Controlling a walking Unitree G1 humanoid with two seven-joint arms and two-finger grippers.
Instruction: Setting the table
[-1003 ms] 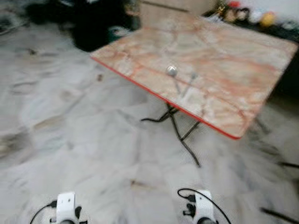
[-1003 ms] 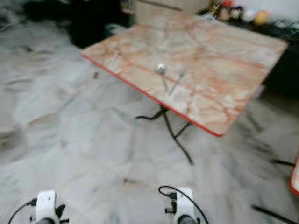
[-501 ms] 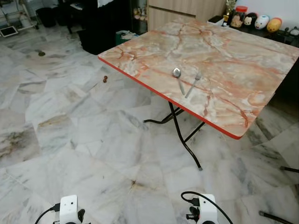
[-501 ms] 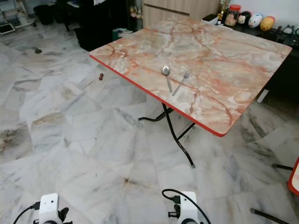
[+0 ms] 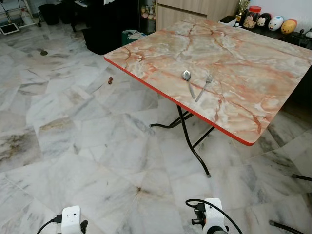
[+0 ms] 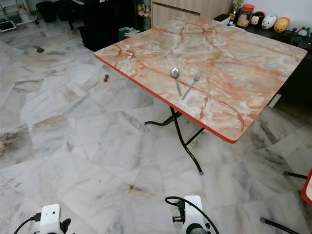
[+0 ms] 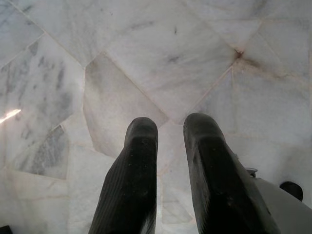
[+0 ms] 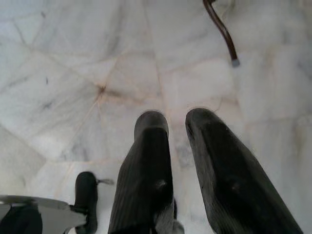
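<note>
A square table [image 5: 253,58] with a pink marble-pattern top and a red edge stands ahead, to the right. A metal spoon [image 5: 187,78] and a fork [image 5: 204,87] lie side by side near its front edge. Both arms hang low, well short of the table, with their white wrists at the bottom of the eye views. My left gripper [image 7: 168,126] points at the marble floor, its fingers close together and nothing between them. My right gripper [image 8: 176,119] is the same, above the floor near a table foot [image 8: 222,31].
Thin black folding legs [image 5: 192,146] hold up the table. Black furniture [image 5: 105,24] and a wooden cabinet [image 5: 195,9] stand behind it, with figurines [image 5: 273,23] on a dark shelf at the back right. A red-edged object [image 6: 308,187] is at the right edge.
The earliest frames were blurred and the picture has since steadied and shifted slightly, so the camera moved. The spoon, the fork and the table lie as before.
</note>
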